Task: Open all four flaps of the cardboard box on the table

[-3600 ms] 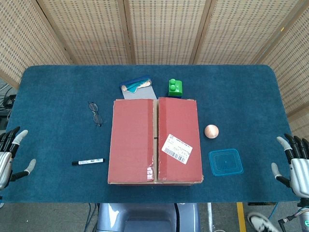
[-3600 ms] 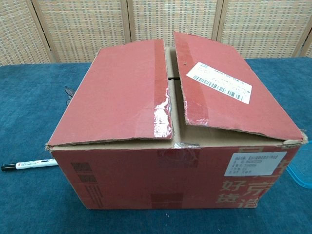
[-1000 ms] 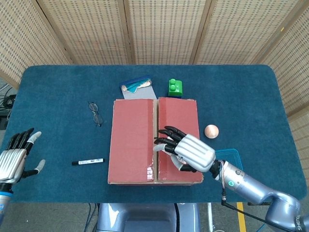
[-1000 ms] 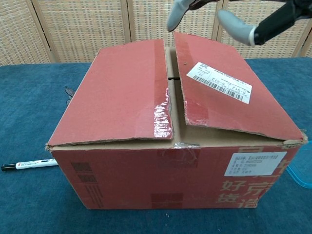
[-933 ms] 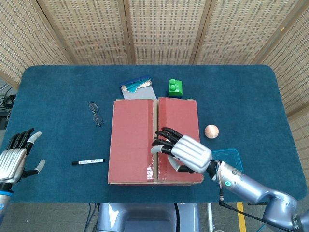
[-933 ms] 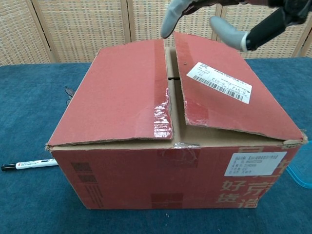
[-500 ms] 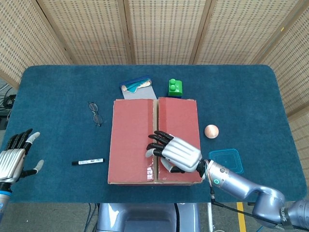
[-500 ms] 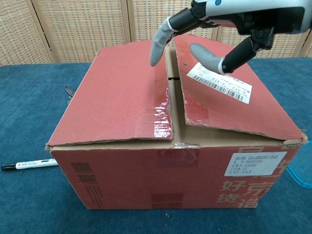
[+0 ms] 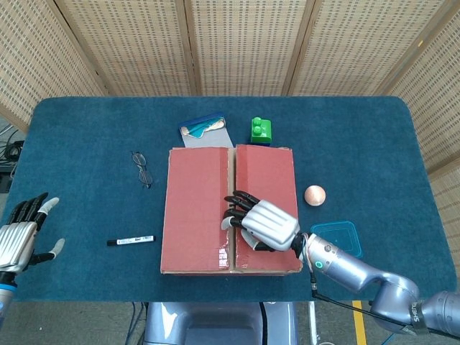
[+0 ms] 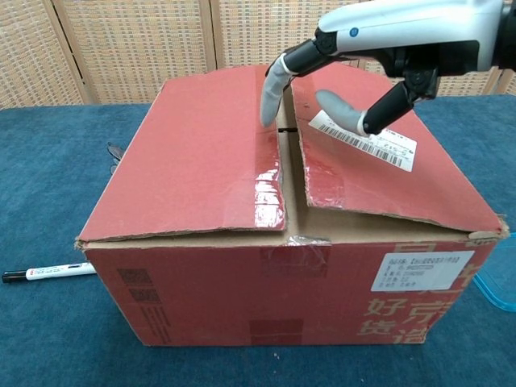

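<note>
The cardboard box (image 9: pixel 230 210) sits at the middle of the blue surface (image 9: pixel 374 151), and every other thing can be placed from it. Its two long top flaps are down, meeting along a seam that runs front to back; from the chest view the right flap (image 10: pixel 379 161) lies slightly raised along that seam, leaving a dark slit — probably the easiest place to get under an edge. No flap has been opened yet, so the task looks to be at its first step.

The right hand (image 9: pixel 262 223) is over the box top, on the right flap's side of the seam, palm down. Its fingers (image 10: pixel 271 97) are spread and hold nothing; one pale fingertip reaches down right at the seam, seemingly to hook the flap's free edge, though whether it touches the cardboard I cannot tell. The white shipping label (image 10: pixel 367 134) lies just under the hand.

The left hand (image 9: pixel 20 237) waits well to the left of the box near the surface's edge, fingers apart and empty — likely parked until the left flap (image 10: pixel 193 153) needs lifting.

Behind the box lie a blue pouch (image 9: pixel 203 126) and a green block (image 9: pixel 262 130); left of it, glasses (image 9: pixel 141 168) and a marker (image 9: pixel 131 240); right of it, a small ball (image 9: pixel 315 195) and a blue lid (image 9: pixel 345 233).
</note>
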